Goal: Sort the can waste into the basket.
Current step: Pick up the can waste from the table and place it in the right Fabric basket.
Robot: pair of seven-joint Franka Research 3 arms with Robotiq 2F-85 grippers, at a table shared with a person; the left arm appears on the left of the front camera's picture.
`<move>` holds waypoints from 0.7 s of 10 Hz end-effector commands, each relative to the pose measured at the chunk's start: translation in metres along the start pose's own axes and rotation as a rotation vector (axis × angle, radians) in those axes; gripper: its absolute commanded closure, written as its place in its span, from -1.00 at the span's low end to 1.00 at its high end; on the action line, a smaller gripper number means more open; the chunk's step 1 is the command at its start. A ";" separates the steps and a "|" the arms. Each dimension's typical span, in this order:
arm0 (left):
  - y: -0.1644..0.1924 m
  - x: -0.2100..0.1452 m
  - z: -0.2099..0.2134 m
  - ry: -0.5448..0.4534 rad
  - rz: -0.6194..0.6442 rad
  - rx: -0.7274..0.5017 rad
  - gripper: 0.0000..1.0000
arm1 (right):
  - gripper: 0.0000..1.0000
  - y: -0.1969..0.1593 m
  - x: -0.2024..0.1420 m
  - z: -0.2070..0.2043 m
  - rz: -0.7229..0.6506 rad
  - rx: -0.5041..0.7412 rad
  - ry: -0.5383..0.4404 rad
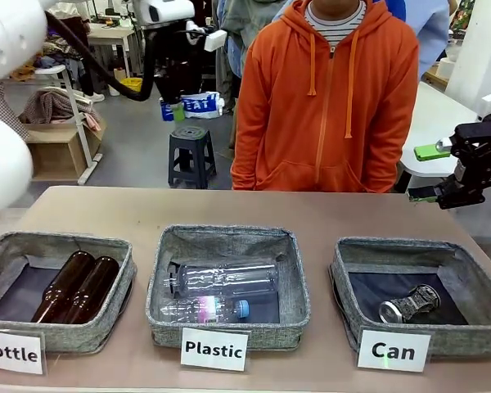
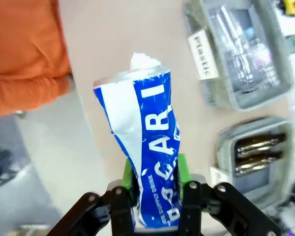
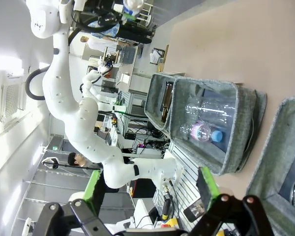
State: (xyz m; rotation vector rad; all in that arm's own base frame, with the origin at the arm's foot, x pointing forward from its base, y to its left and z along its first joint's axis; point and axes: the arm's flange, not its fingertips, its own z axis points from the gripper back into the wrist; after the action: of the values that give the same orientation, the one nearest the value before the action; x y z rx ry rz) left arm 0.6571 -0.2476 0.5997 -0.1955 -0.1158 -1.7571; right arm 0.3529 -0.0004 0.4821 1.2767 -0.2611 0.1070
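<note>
My left gripper (image 2: 155, 177) is shut on the lower end of a crumpled blue can (image 2: 147, 147) with white lettering, held high above the table; in the front view that blue can (image 1: 198, 104) hangs under the raised left arm at the back left. The dented silver can (image 1: 409, 303) lies inside the grey basket (image 1: 393, 246) with the white "Can" sign (image 1: 393, 350) at the front right. My right gripper (image 1: 430, 172) stands open and empty above the table's far right edge, beyond that basket. In the right wrist view, the open right gripper (image 3: 150, 191) looks over the Can basket (image 3: 280, 147).
A "Plastic" basket (image 1: 229, 240) with two clear bottles sits in the middle, and a "Bottle" basket (image 1: 57, 241) with two brown bottles at the left. A person in an orange hoodie (image 1: 327, 98) stands at the far side. Bare tabletop (image 1: 254, 209) lies behind the baskets.
</note>
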 end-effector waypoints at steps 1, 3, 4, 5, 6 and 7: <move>-0.222 -0.088 -0.142 -0.072 0.063 -0.158 1.00 | -1.00 0.002 0.000 -0.001 -0.003 0.022 -0.016; -0.219 -0.090 -0.206 0.286 0.180 -0.641 1.00 | -1.00 0.002 0.000 -0.001 -0.003 0.022 -0.016; -0.228 -0.088 -0.212 0.304 0.162 -0.661 1.00 | -1.00 0.002 0.000 -0.001 -0.003 0.022 -0.016; -0.241 -0.091 -0.205 0.204 0.156 -0.529 1.00 | -1.00 0.002 0.000 -0.001 -0.003 0.022 -0.016; -0.242 -0.095 -0.201 0.089 0.171 -0.397 1.00 | -1.00 0.002 0.000 -0.001 -0.003 0.022 -0.016; -0.238 -0.095 -0.200 0.024 0.151 -0.300 1.00 | -1.00 0.002 0.000 -0.001 -0.003 0.022 -0.016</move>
State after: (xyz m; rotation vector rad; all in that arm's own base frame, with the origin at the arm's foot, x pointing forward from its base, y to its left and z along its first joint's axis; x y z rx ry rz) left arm 0.5272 -0.1807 0.4260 -0.4157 0.4088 -1.5619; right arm 0.3529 -0.0003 0.4822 1.2775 -0.2611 0.1070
